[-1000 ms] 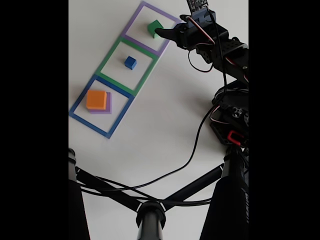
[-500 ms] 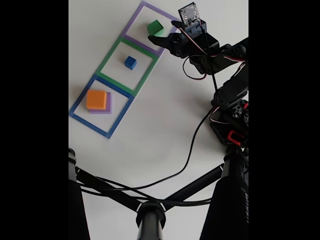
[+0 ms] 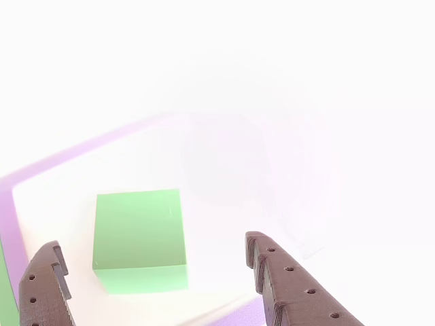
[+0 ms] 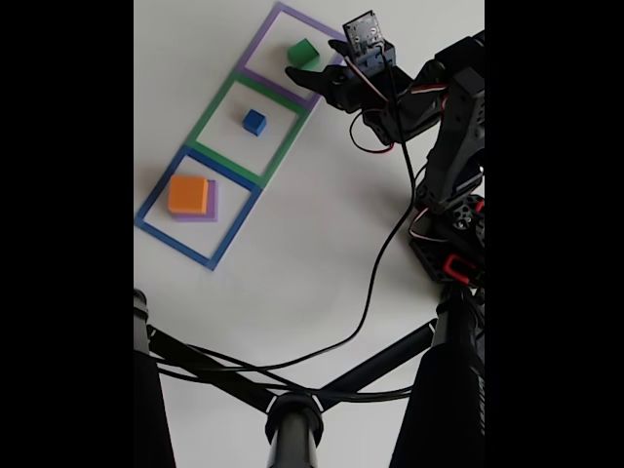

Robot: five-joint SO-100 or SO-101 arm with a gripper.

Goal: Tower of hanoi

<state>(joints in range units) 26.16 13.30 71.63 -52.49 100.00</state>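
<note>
The matte green cube (image 3: 139, 238) is seen just ahead of the wide-open, empty hand (image 3: 153, 285), between its finger lines, on the white surface (image 4: 322, 244).

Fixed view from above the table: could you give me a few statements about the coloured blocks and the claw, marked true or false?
1. The small matte blue cube sits inside the green square outline. True.
2. The orange cube rests directly on the table. False: it sits on the flat pale-purple slab.
3. The gripper clamps the green cube. False: its jaws are open, beside the cube.
4. The green cube lies inside the purple square outline. True.
</note>
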